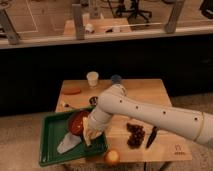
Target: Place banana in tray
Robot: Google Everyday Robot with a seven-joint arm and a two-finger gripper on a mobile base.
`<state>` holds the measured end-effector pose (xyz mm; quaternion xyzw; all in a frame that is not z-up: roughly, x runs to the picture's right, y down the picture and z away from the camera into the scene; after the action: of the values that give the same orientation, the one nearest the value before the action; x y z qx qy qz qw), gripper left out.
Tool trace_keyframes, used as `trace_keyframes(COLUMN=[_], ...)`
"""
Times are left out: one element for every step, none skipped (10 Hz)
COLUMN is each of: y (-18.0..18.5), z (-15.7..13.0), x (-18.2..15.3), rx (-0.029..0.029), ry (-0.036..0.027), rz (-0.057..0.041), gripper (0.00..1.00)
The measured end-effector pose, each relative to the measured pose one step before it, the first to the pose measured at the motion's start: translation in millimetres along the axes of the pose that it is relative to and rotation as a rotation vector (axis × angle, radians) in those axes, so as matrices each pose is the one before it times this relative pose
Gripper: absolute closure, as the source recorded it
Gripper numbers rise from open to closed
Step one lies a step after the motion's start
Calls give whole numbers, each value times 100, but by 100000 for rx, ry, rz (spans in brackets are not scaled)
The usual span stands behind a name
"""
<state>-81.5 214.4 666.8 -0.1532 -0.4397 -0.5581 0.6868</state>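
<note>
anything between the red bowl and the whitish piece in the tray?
Camera view: the claw, shut on the banana, hangs over the green tray, to the right of the red bowl and the flat whitish piece. Only tray floor between those two.

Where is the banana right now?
The banana is at the gripper, over the green tray at the table's lower left, to the right of the red bowl and a whitish piece.

This looks like an office or robotics lab space: a small light wooden bench [145, 92] stands on grey carpet before a long dark counter with metal posts [78, 21], and black wheeled office chairs [134, 9] sit beyond it.
</note>
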Motion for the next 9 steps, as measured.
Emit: trace_keyframes(y=[-578,-699,-695,-546,-405,-352,-189,-23,216], z=[135,263,342,223,146,97,44,20,109], x=[-617,-736,-688,-370,-390,-247,-125,-94,52], rx=[228,281,435,712,742,862,541,153,277], ry=[-3164,-5413,-6524,-4215,-4398,-3160,-1610,-652,614], rz=[-10804,-12393,-12084,-8029,-8206,-6308,-3367,-1159,-889], gripper=[100,100,100,100,100,100,100,100,100])
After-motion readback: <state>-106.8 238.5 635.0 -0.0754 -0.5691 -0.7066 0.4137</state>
